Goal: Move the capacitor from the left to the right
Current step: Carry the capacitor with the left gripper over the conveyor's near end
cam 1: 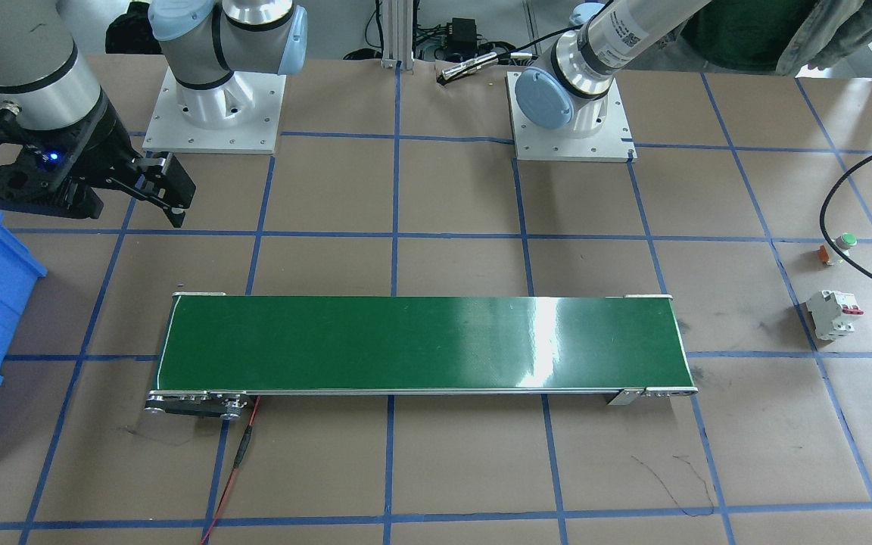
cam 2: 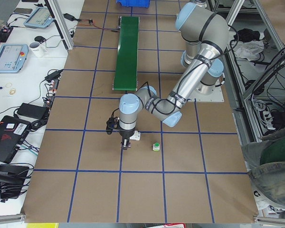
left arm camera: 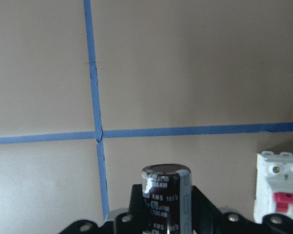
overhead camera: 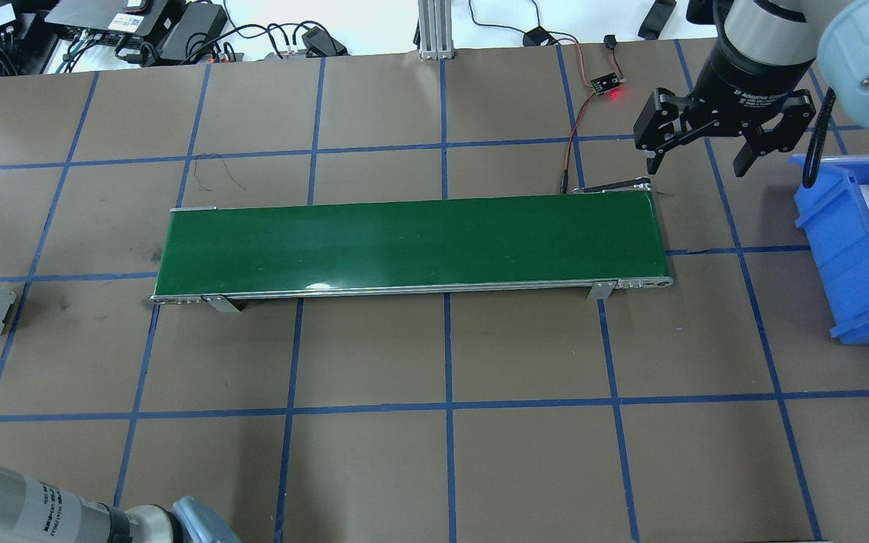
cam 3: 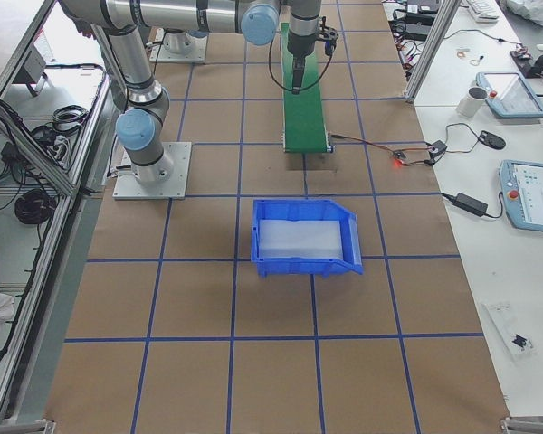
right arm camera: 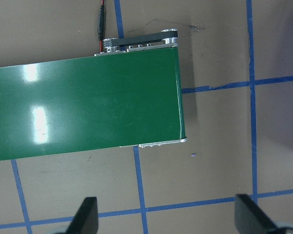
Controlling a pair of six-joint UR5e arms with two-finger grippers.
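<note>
The capacitor (left arm camera: 166,200), a stubby black cylinder with white print, stands upright between the fingers of my left gripper (left arm camera: 166,209) in the left wrist view. In the exterior left view that gripper (cam 2: 125,145) points straight down, low over the brown table, just beside the white breaker (cam 2: 135,136). My right gripper (overhead camera: 698,154) is open and empty, hovering past the right end of the green conveyor belt (overhead camera: 412,245). Its two fingers (right arm camera: 88,217) stand wide apart in the right wrist view.
The white breaker with red levers (cam 1: 833,314) and the green-capped push button (cam 1: 848,241) lie on the table at my left end. A blue bin (overhead camera: 857,249) stands at my right end. A red wire (cam 1: 243,454) runs from the belt's end.
</note>
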